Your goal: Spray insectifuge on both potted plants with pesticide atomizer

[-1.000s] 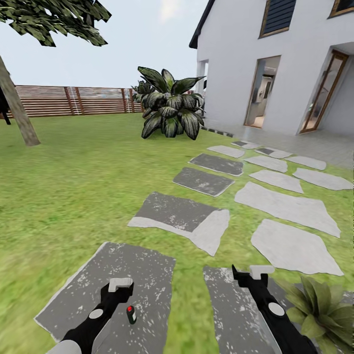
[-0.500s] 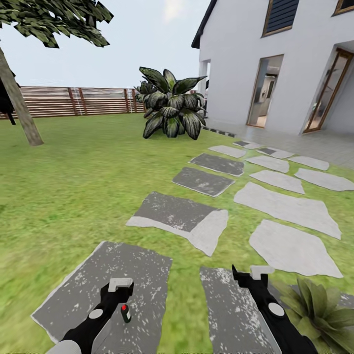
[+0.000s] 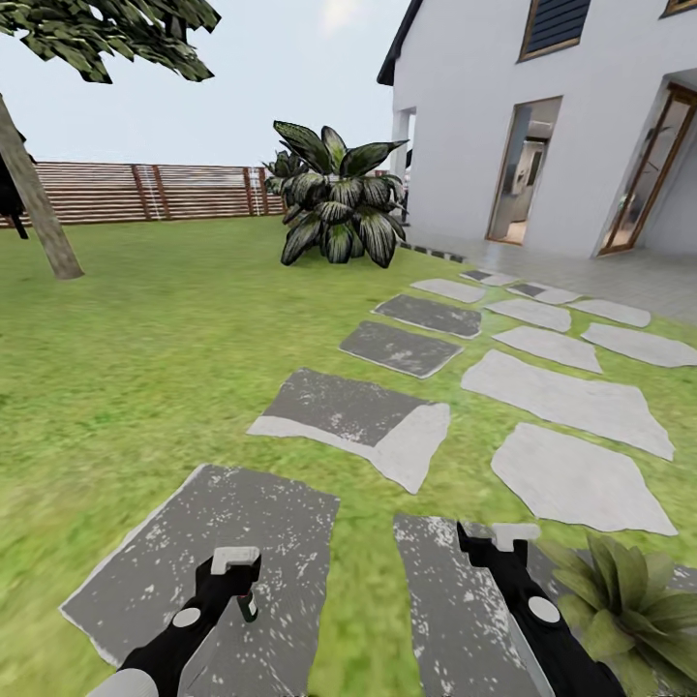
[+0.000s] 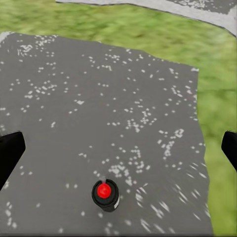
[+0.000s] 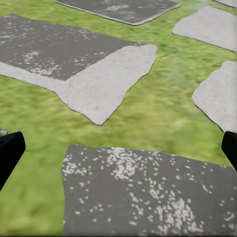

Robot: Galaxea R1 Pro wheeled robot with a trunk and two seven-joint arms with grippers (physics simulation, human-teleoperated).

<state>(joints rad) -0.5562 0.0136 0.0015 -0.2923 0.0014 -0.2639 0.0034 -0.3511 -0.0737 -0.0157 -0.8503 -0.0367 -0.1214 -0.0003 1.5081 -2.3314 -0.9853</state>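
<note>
The pesticide atomizer is a slim dark bottle, seen from above with a red dot on its top. It stands upright on a dark grey paving slab. In the head view the atomizer peeks out just right of my left gripper, which is open and empty above the slab. My right gripper is open over the neighbouring slab. One potted plant, a low rosette of pointed olive leaves, sits right beside the right arm; its pot is hidden. The second plant is out of view.
Stone slabs lead across the lawn toward a white house. A big dark bush stands by the house corner. The brown slat fence closes the far side, and a tree trunk rises at the left.
The whole view has shifted a little, so the camera moved. The atomizer now sits closer under my left gripper and is partly hidden by it. Both grippers stay open.
</note>
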